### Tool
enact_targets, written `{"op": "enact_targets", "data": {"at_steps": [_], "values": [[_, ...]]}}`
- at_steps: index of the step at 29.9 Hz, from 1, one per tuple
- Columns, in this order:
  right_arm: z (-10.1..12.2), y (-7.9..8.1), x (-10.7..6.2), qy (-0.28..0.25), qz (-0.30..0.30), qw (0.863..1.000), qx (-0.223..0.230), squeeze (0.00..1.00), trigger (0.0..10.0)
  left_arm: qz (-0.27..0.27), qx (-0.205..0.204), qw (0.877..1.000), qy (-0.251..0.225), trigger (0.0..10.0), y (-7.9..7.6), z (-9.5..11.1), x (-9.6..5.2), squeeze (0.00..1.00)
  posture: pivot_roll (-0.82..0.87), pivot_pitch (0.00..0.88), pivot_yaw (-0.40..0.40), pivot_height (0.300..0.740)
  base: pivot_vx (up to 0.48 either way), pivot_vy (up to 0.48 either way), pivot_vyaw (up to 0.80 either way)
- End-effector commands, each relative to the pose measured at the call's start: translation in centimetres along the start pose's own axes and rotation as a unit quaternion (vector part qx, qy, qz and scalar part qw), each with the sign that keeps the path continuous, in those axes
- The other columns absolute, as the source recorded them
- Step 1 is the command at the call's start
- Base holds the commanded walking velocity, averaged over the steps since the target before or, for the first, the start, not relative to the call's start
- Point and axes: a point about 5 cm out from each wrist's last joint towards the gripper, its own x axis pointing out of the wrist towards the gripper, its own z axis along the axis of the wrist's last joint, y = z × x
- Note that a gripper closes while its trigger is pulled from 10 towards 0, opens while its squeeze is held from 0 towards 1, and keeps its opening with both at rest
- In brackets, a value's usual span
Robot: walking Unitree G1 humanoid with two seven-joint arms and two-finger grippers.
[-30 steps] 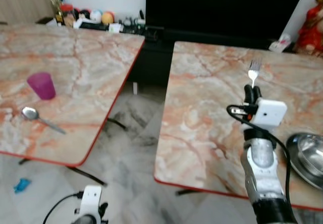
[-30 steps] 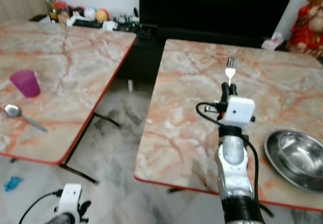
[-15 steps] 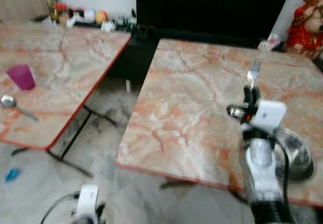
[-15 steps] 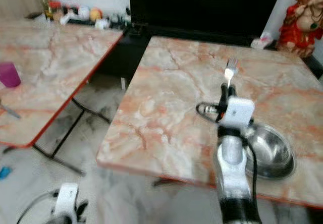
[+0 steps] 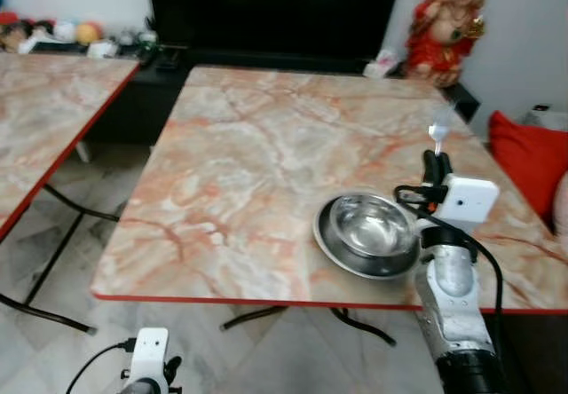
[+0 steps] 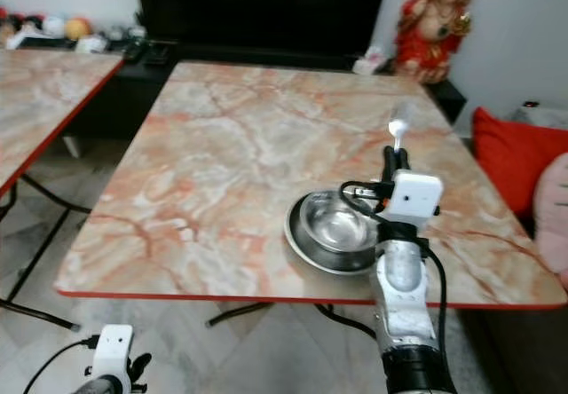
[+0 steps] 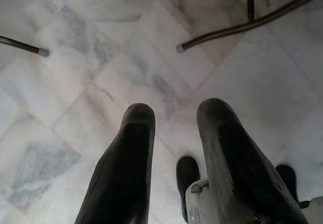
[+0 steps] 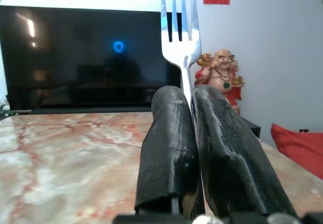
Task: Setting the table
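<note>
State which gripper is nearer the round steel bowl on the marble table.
Right. The right gripper, holding a silver fork nearly level, is just beside the round steel bowl. The left gripper hangs low over the floor, well away.

A square table (image 5: 266, 154) with a pink-and-cream marbled top and a red edge is seen across the middle of the head views, carried on dark metal legs. A steel bowl (image 5: 370, 232) is set on it, right of centre and near the lower edge of the top. A second table (image 5: 40, 119) of the same marbled pattern is cut off at the upper left of the frame. Both are stood on a floor (image 5: 53, 261) of pale grey-veined marble tiles, seen at the lower left.
</note>
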Motion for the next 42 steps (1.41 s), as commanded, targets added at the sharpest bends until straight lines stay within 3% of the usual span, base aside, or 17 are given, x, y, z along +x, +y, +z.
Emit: {"op": "enact_targets", "data": {"at_steps": [1, 19, 25, 42], "values": [[0.09, -0.49, 0.04, -0.003, -0.008, 1.000, -0.007, 0.00, 10.0, -0.004, -0.006, 1.000, 0.008, 10.0, -0.30, -0.52, -0.10, 0.00, 0.10, 0.000, -0.022, 0.728, 0.000, 0.000, 0.00], [0.09, -0.55, 0.27, -0.002, -0.010, 1.000, -0.005, 0.00, 10.0, -0.013, -0.002, 1.000, 0.004, 10.0, -0.52, -0.33, -0.04, 0.00, 0.09, 0.000, -0.018, 0.728, 0.000, 0.000, 0.00], [0.04, -0.50, 0.14, 0.000, -0.010, 1.000, -0.004, 0.00, 10.0, -0.010, 0.006, 1.000, 0.003, 10.0, -0.51, -0.27, -0.02, 0.00, 0.09, 0.000, -0.019, 0.728, 0.000, -0.442, 0.00], [-0.04, -0.45, 0.26, 0.005, -0.008, 1.000, -0.006, 0.00, 10.0, -0.002, -0.016, 1.000, 0.004, 10.0, -0.19, -0.25, -0.03, 0.00, 0.10, 0.000, -0.021, 0.728, 0.000, 0.000, 0.00]]}}
